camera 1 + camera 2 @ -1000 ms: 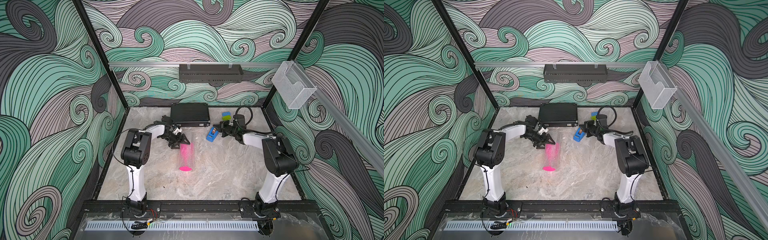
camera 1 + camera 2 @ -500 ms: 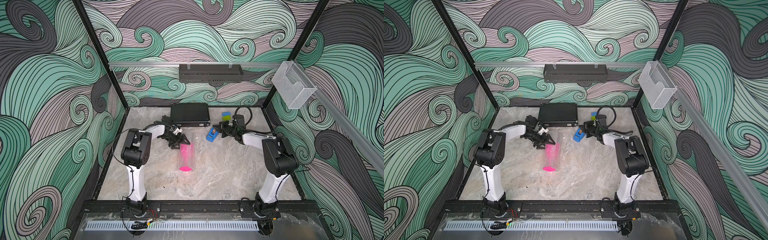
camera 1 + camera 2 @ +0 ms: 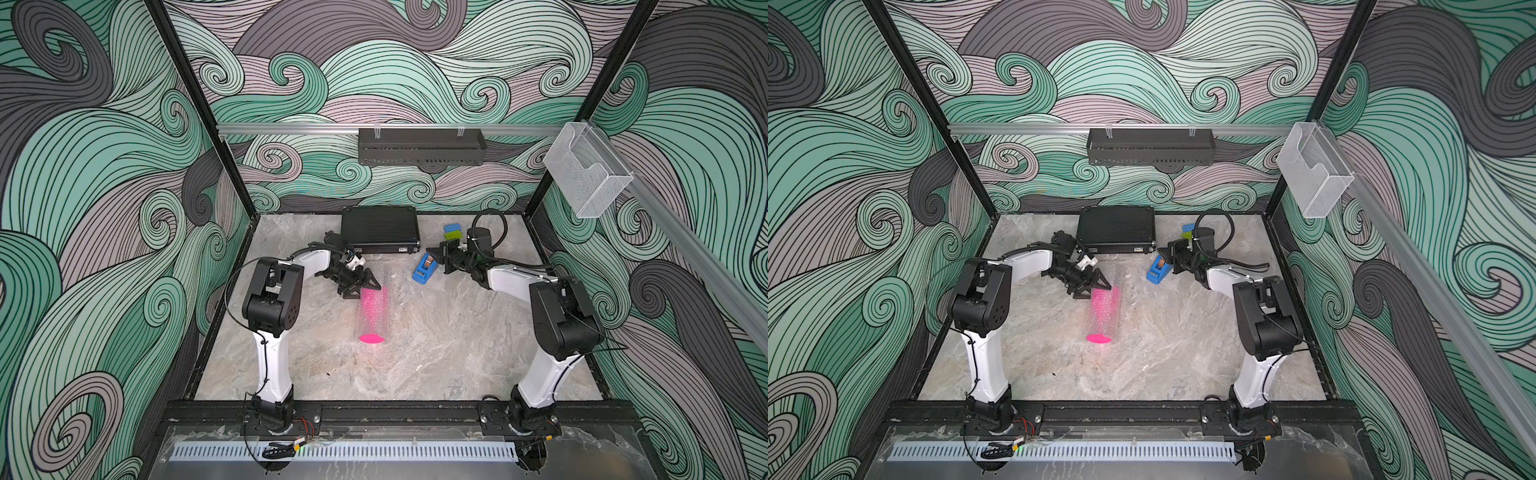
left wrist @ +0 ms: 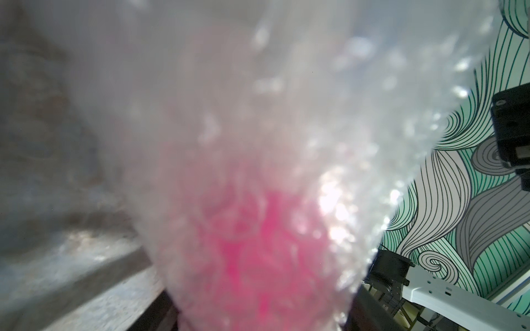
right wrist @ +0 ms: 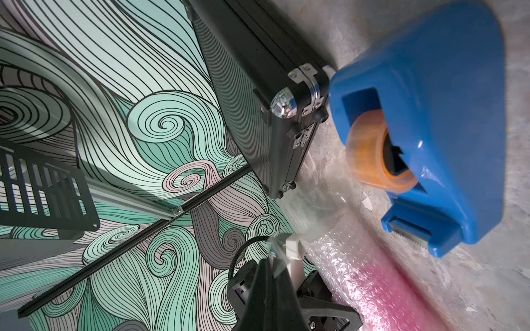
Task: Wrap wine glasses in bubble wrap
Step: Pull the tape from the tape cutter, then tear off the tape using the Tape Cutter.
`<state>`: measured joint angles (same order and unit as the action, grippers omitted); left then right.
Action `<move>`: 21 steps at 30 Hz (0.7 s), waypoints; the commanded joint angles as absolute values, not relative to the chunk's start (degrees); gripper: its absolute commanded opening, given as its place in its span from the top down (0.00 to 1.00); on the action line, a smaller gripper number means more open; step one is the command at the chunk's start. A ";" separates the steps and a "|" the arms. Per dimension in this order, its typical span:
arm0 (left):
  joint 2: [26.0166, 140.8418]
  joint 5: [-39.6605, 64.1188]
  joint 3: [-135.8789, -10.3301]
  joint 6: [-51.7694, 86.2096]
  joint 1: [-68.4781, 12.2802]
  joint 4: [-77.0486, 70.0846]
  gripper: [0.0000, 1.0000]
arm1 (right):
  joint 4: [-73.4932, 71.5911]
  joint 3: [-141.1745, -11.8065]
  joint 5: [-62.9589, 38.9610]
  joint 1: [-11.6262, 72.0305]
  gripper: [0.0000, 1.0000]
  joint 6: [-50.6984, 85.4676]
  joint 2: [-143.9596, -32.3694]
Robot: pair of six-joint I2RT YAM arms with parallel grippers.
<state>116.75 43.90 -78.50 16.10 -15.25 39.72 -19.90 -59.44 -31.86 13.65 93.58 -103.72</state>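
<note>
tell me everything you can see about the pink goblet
The pink goblet is bright magenta and plastic-looking. It lies on its side on the marble table, rolled inside clear bubble wrap, bowl toward the back, round flat foot showing at the near end. The left gripper is at the bowl end; contact unclear.

You have one magenta-pink plastic goblet (image 3: 371,338), one clear bubble-wrap sheet (image 3: 384,286), one blue plastic tape dispenser (image 3: 424,270) and one black ribbed case (image 3: 379,228) on the marble-patterned desk (image 3: 436,353). Your small blocks number two: one blue block (image 3: 452,227), one green block (image 3: 452,235).
</note>
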 commanded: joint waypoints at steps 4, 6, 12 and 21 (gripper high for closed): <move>118.22 36.50 -76.31 15.87 -16.70 44.66 0.28 | -22.55 -56.64 -31.88 15.41 1.00 92.85 -102.45; 118.75 37.60 -75.83 16.14 -16.70 43.98 0.28 | -22.47 -55.17 -30.91 16.60 1.00 92.06 -102.14; 118.77 37.21 -76.28 16.07 -16.71 44.42 0.28 | -23.91 -51.79 -28.19 21.65 1.00 91.14 -103.43; 119.50 39.01 -76.16 16.61 -16.70 43.96 0.28 | -22.94 -48.81 -24.69 24.50 1.00 90.57 -105.74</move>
<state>116.75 44.16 -78.48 16.12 -15.33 39.79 -24.16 -49.84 -26.83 23.90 91.94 -105.58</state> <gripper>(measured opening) 0.722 0.048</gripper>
